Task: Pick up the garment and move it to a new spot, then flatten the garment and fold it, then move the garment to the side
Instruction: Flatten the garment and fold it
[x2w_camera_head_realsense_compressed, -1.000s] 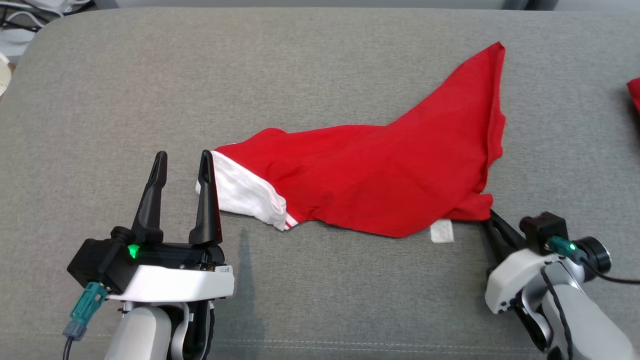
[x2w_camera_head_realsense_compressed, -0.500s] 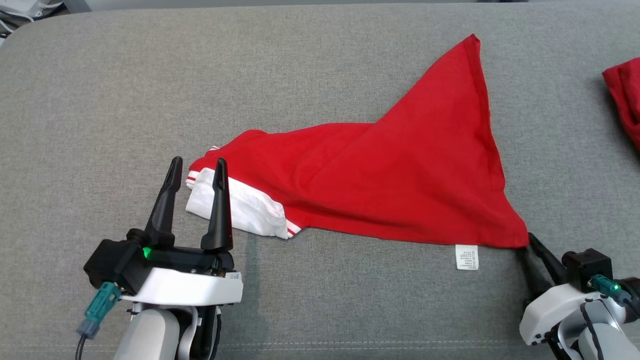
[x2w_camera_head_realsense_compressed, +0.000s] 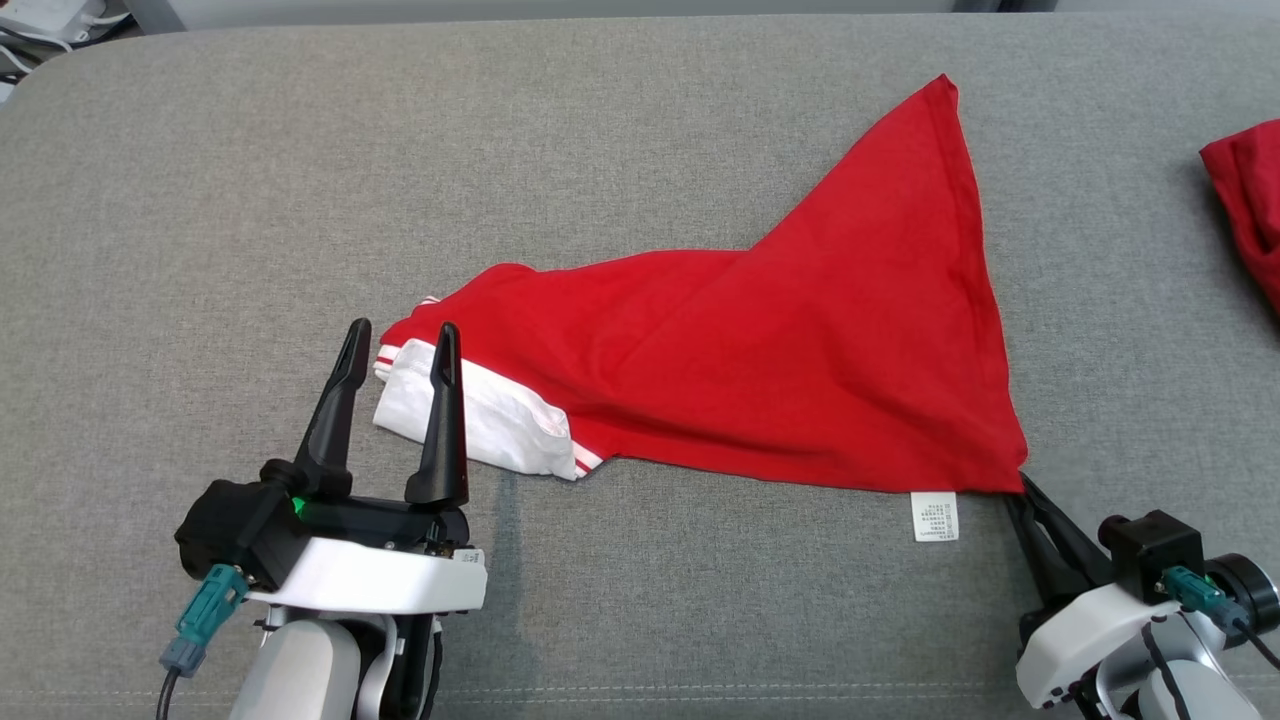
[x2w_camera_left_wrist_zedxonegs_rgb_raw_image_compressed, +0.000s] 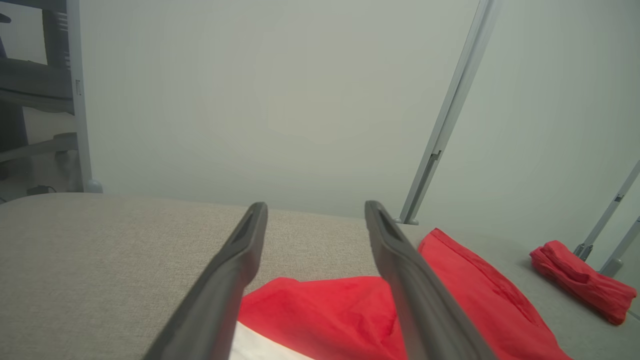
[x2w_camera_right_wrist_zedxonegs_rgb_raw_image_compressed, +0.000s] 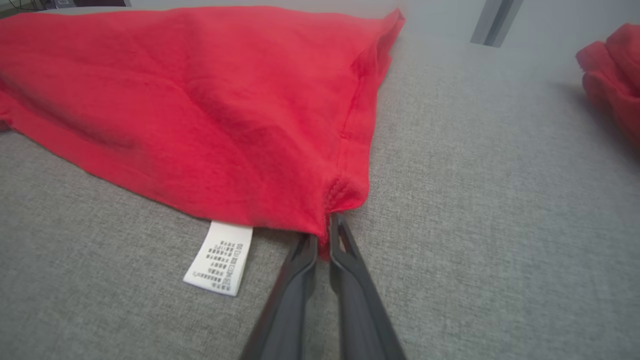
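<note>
The red garment (x2w_camera_head_realsense_compressed: 750, 370) lies spread in a rough triangle on the grey cushion (x2w_camera_head_realsense_compressed: 300, 180), its white striped end at the left and one corner pointing far right. My left gripper (x2w_camera_head_realsense_compressed: 400, 330) is open, its fingers astride the white end, nothing gripped; the left wrist view shows the garment (x2w_camera_left_wrist_zedxonegs_rgb_raw_image_compressed: 325, 315) below the left gripper (x2w_camera_left_wrist_zedxonegs_rgb_raw_image_compressed: 315, 207). My right gripper (x2w_camera_head_realsense_compressed: 1020, 487) is at the near right corner. In the right wrist view the right gripper (x2w_camera_right_wrist_zedxonegs_rgb_raw_image_compressed: 324, 227) has a narrow gap between its fingers, with the corner of the garment (x2w_camera_right_wrist_zedxonegs_rgb_raw_image_compressed: 200, 100) still in it.
A white care label (x2w_camera_head_realsense_compressed: 934, 516) sticks out from the garment's near edge, left of the right gripper. A second red cloth (x2w_camera_head_realsense_compressed: 1245, 210) lies bunched at the cushion's far right. Metal frame posts (x2w_camera_left_wrist_zedxonegs_rgb_raw_image_compressed: 445, 115) stand behind the cushion.
The right gripper has pulled the near right corner out toward me and to the right, spreading the garment flatter. Its fingers now stand slightly apart. The head camera has shifted a little.
</note>
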